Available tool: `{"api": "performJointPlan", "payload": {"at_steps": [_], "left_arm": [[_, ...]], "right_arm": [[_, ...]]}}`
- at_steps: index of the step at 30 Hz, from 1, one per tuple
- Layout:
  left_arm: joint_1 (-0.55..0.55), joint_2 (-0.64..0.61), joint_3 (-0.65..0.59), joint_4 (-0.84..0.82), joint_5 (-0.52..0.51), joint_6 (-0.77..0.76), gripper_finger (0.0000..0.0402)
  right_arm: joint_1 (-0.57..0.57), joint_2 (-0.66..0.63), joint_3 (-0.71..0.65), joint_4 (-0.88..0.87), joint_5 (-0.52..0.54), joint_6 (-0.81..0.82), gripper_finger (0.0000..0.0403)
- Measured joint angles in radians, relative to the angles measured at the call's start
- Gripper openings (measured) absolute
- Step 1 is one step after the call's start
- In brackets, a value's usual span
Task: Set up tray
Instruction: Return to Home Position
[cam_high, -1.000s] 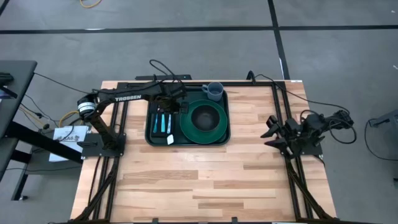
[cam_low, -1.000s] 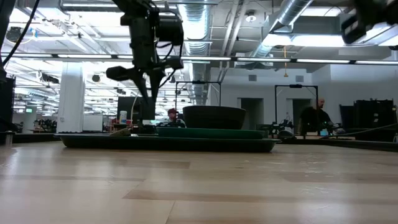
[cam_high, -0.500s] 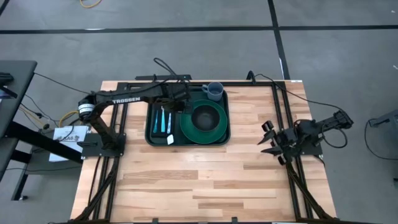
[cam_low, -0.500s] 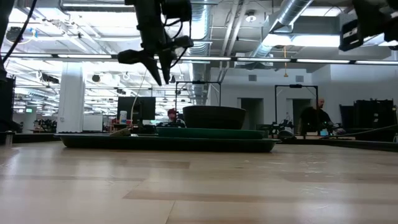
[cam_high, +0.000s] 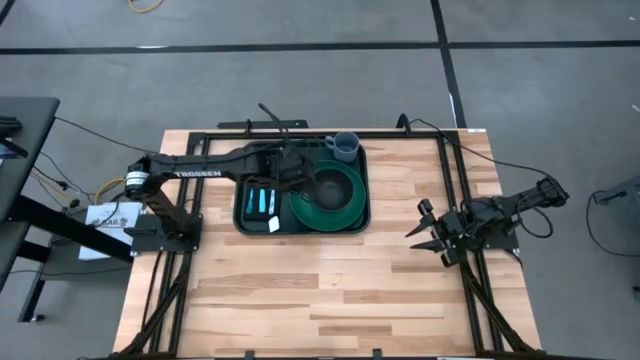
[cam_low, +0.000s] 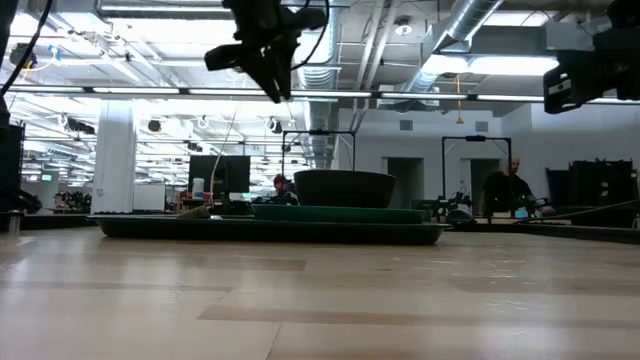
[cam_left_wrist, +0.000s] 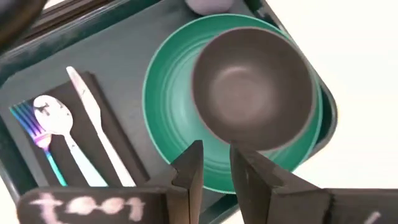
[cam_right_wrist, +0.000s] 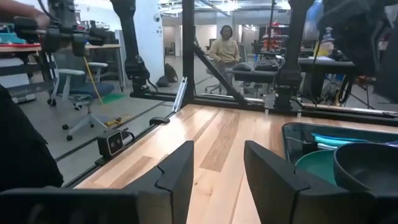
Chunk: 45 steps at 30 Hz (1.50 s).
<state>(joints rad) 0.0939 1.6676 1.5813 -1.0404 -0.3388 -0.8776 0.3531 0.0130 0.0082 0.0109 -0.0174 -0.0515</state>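
2 empty, parted grippers: left gripper (cam_high: 304, 184) above tray (cam_high: 245, 224); right gripper (cam_high: 417, 223) over table (cam_high: 300, 290) right side.

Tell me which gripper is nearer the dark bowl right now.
Left. The left gripper hangs over the tray, just beside the bowl on its cutlery side. The right gripper sits off the tray, over the right side of the table, far from the bowl.

left gripper (cam_low: 277, 92) raised — shifted toward bowl (cam_high: 333, 187), right gripper (cam_high: 418, 231) lowered
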Motion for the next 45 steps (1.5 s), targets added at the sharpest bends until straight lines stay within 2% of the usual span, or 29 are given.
{"api": "performJointPlan", "payload": {"at_steps": [16,22,24,28,32,36,39,45], "left_arm": [[-0.102,0.000,0.058,0.014,-0.047,0.105,0.0067],[-0.161,-0.023,0.058,0.048,-0.128,0.265,0.0067],[-0.194,-0.055,0.054,0.040,-0.204,0.298,0.0067],[-0.267,-0.182,-0.040,0.025,-0.406,0.291,0.0067],[-0.338,-0.385,-0.252,0.080,-0.426,0.242,0.0067],[-0.412,-0.613,-0.491,0.253,-0.329,0.359,0.0067],[-0.447,-0.786,-0.645,0.365,-0.186,0.489,0.0067],[-0.479,-1.126,-0.880,0.490,0.116,0.643,0.0067]], "right_arm": [[-0.002,0.000,0.000,-0.003,0.016,0.044,0.0134],[-0.002,0.000,0.000,-0.003,0.016,0.044,0.0134],[-0.002,0.000,0.000,-0.003,0.016,0.044,0.0134],[-0.002,0.000,0.000,-0.003,0.016,0.044,0.0134],[-0.002,0.000,0.000,-0.003,0.017,0.044,0.0134],[-0.002,0.000,0.000,-0.003,0.017,0.044,0.0134],[-0.002,0.000,0.000,-0.003,0.018,0.044,0.0134],[-0.002,0.000,0.000,-0.003,0.017,0.044,0.0134]]}}
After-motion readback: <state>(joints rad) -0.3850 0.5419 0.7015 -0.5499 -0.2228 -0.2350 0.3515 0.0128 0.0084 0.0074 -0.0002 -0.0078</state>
